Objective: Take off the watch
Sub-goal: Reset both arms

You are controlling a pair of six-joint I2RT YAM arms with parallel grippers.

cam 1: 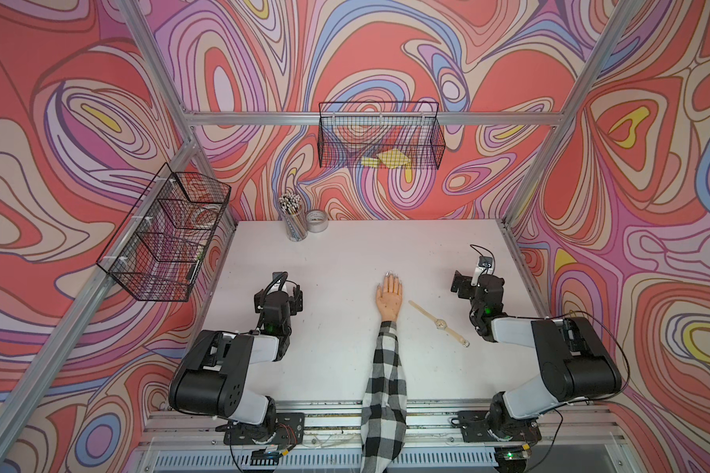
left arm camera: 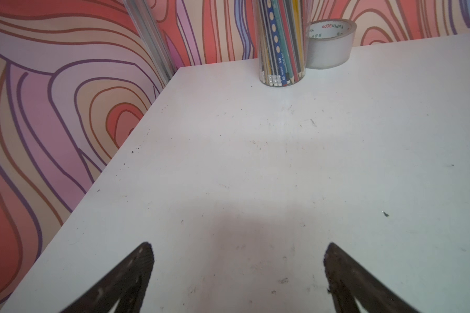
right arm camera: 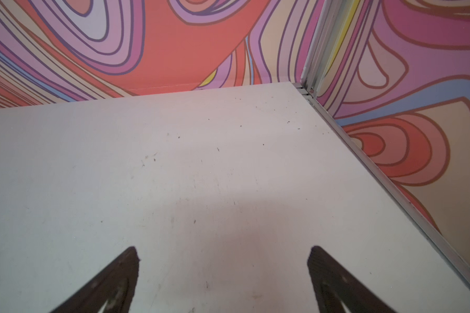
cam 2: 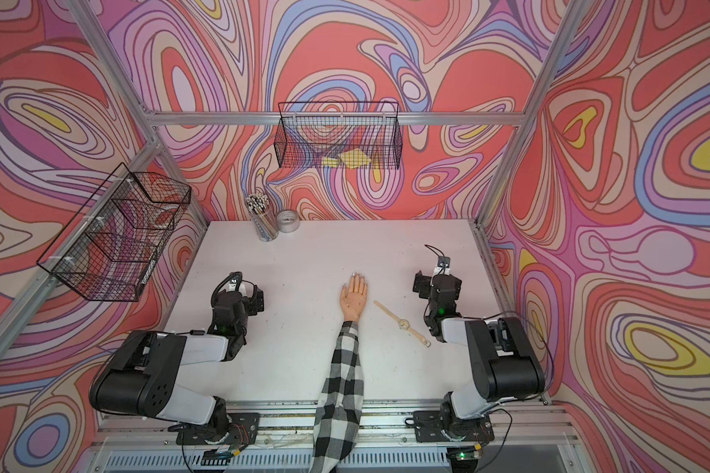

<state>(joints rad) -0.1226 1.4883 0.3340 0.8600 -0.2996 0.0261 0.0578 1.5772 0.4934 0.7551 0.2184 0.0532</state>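
1. You are working in a booth papered with swirls of red, pink and lilac, over a white table point(cam 1: 345, 254) flecked with small dark marks.
2. Your left pincer point(left arm camera: 237, 252) is spread wide, and its wrist view shows only bare table between the two dark fingers. It hovers near the left edge, facing the far left corner.
3. Your right pincer point(right arm camera: 223, 252) is spread just as wide and holds nothing. It hovers near the right edge, facing the far right corner.
4. The watch point(cam 1: 440, 324) is off the wrist. In both top views it lies flat on the table with its thin beige strap stretched out in a diagonal line and its round pale dial midway along. It sits between your right arm and the mannequin hand point(cam 1: 389, 297) and touches neither.
5. The mannequin hand rests flat about mid-table with its fingers pointing to the far edge and its wrist bare. Its black-and-white checked sleeve point(cam 1: 386, 389) trails back over the near edge.
6. At the far edge, toward the far left corner, a clear jar of pencils point(left arm camera: 281, 54) stands upright, with a roll of tape point(left arm camera: 330, 46) just beside it.
7. One black wire basket point(cam 1: 169, 241) hangs on the frame above the left edge. A second wire basket point(cam 1: 379, 135) hangs on the rail above the far edge and has something yellow inside.
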